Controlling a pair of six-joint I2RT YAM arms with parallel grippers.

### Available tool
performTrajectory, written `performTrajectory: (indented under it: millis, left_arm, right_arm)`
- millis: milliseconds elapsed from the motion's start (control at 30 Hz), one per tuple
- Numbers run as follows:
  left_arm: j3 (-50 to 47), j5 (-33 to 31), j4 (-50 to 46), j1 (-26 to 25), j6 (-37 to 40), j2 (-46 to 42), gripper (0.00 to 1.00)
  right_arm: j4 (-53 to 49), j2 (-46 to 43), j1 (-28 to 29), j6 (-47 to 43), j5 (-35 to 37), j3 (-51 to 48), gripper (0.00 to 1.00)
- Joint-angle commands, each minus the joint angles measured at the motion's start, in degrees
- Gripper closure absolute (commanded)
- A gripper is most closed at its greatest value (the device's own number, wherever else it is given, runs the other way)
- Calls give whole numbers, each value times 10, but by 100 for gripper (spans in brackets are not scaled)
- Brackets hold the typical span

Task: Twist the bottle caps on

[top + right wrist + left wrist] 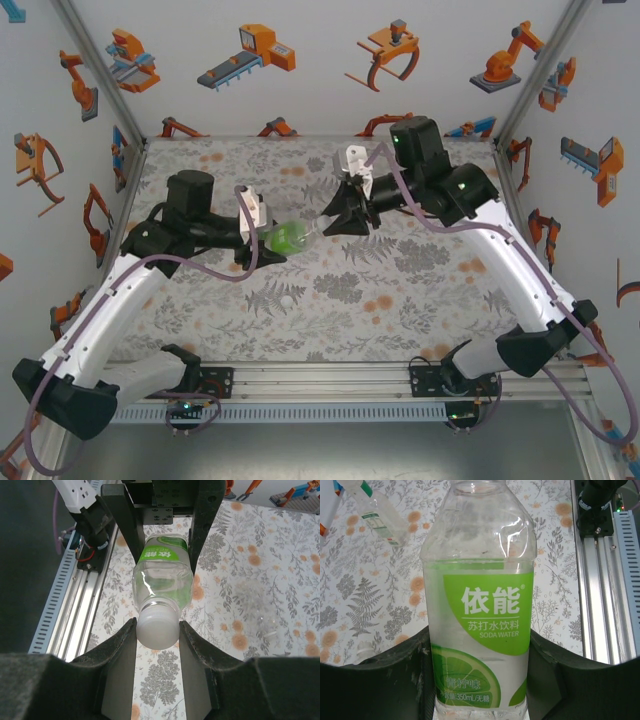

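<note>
White round plastic cap [156, 632], pinched in my right claw [157, 630], is sitting on the green-labelled clear bottle [480, 605] my left claw [479, 672] is clamping; twisting should come next.

Overhead and opposed wrist close-ups share the bottle [290, 237]

A clear bottle [480, 535] is seen with a green-and-white label [487, 615] (white lettering) and a white cap [157, 627]; the table [400, 290] is printed with grey ferns, orange blossoms.

Floral-patterned tablecloth [400, 270], white walls [320, 100] with orange robot prints [258, 52], aluminium rail [320, 378] along near edge
</note>
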Motion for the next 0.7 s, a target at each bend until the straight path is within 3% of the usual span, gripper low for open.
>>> performTrajectory:
  millis: [0,300,667]
  left_arm:
    - [24,28,5,-6,12,2,100]
    - [26,49,10,-7,13,4,100]
    - [-2,96,86,6,-42,-2,100]
  right_arm:
    - [-30,5,11,-37,6,16,97]
    - [-49,3,20,-72,-2,14,99]
    - [-17,-27,29,-88,-21,-21,100]
